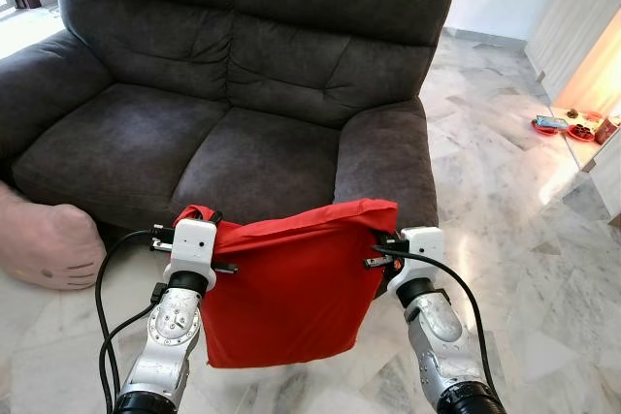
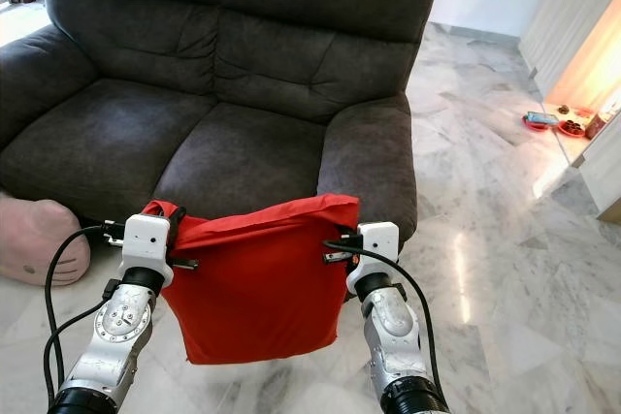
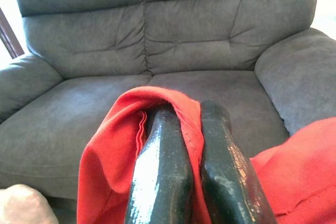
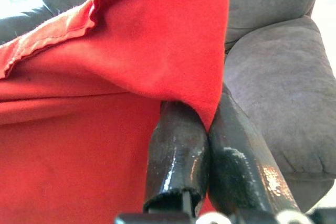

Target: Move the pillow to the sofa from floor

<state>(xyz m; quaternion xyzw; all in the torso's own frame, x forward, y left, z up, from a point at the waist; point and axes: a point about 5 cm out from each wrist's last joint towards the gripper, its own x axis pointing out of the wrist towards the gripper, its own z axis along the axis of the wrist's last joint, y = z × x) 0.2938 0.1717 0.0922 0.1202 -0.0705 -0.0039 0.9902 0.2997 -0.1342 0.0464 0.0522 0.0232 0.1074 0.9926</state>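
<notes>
Red pillow [image 1: 291, 288] is held by its top corners, left pincer [image 3: 191, 129] and right pincer [image 4: 210, 129] each clamped on fabric; judged light, limp, sagging before the grey sofa [image 1: 243, 143].

One red pillow [image 1: 291, 288], one sofa [image 1: 233, 94], two grippers [image 1: 199, 215] [image 1: 386, 239], one pink cushion [image 1: 49, 244]

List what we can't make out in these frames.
- Floor and sofa base straight ahead: hidden behind the hanging red pillow, head views.
- Left tool and right tool tips: buried in pillow fabric, wrist views.
- Pink object by the sofa: cut off by the left edge, head views.
- Small items on the floor, far right: too small to identify.
</notes>
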